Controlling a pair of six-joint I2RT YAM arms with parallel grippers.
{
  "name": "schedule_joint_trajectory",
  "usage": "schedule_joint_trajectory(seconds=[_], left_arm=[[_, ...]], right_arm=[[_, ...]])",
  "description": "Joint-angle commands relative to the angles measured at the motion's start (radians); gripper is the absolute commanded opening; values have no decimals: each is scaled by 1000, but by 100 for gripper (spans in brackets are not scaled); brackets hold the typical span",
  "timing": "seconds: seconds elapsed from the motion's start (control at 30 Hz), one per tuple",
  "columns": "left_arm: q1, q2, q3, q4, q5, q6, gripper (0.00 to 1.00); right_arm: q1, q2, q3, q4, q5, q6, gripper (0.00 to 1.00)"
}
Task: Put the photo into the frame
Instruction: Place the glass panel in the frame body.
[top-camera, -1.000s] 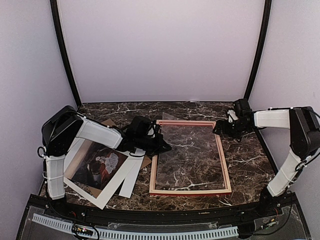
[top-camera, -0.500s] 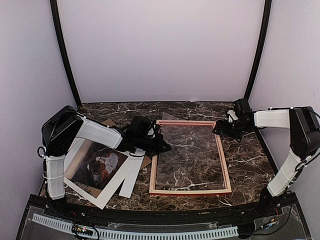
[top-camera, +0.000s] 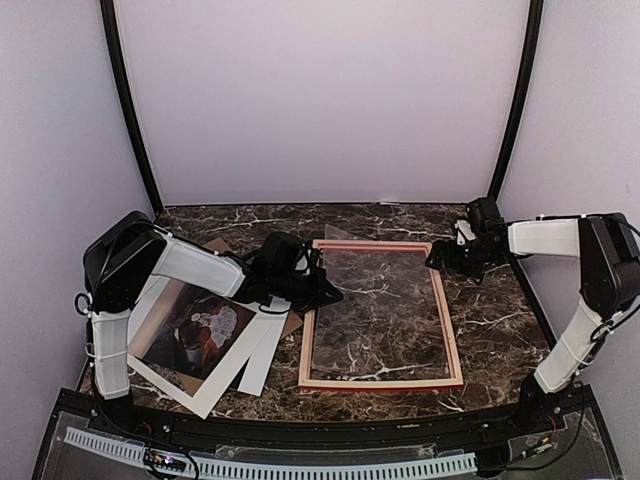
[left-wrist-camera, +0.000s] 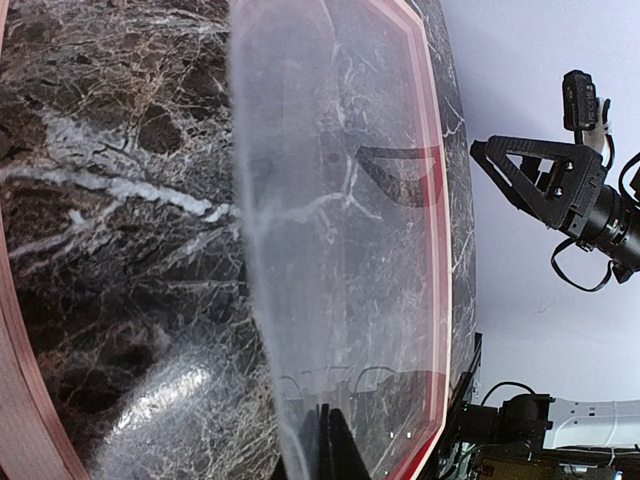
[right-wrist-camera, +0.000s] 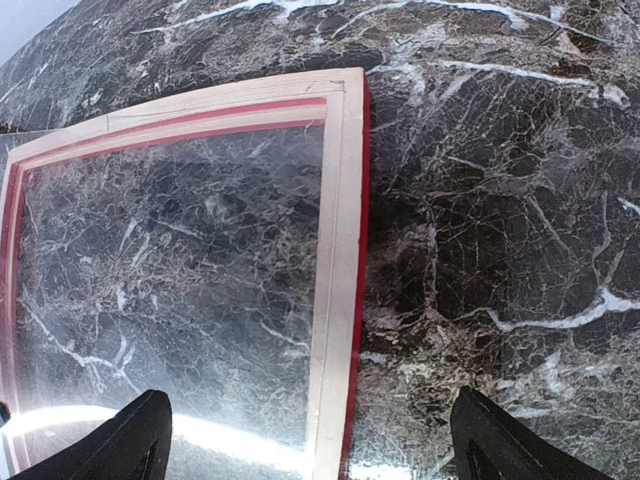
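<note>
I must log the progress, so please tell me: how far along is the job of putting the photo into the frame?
Done: the frame lies flat on the table. In hand: the left gripper seems to pinch a clear sheet over the frame, and the right gripper is open near its far corner. Left: the photo lies outside the frame, not yet put in.

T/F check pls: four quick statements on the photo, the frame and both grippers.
1. The dark-brown paper photo sits inside the red-fronted wooden frame. False: it lies on the table left of the frame.
2. The right gripper is open. True.
3. The left gripper is at the frame's right rail. False: it is at the left rail.
4. A clear pane lies over the frame's opening. True.
</note>
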Motion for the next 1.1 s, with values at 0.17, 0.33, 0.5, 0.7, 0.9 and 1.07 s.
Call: schedule_joint_trajectory(seconds=[0.17,0.33,0.5,0.7,0.9,1.07], left_arm=[[3,-40,-14,-17,-8,15,0],[3,-44,-18,-17,-11,14,0],[3,-47,-26,-14,-13,10,0],[2,-47,-28,-11,-10,3,0],[0,-44,-28,-8,-9,1,0],[0,-35,-23,-4,-3,0,0]], right_arm=[[7,7,25,7,7,-12,99],[7,8,23,7,8,-12,99],[7,6,22,7,7,-11,99],[7,0,26,4,11,-9,99],[7,0,23,3,13,-9,99],[7,-1,24,3,12,-9,99]])
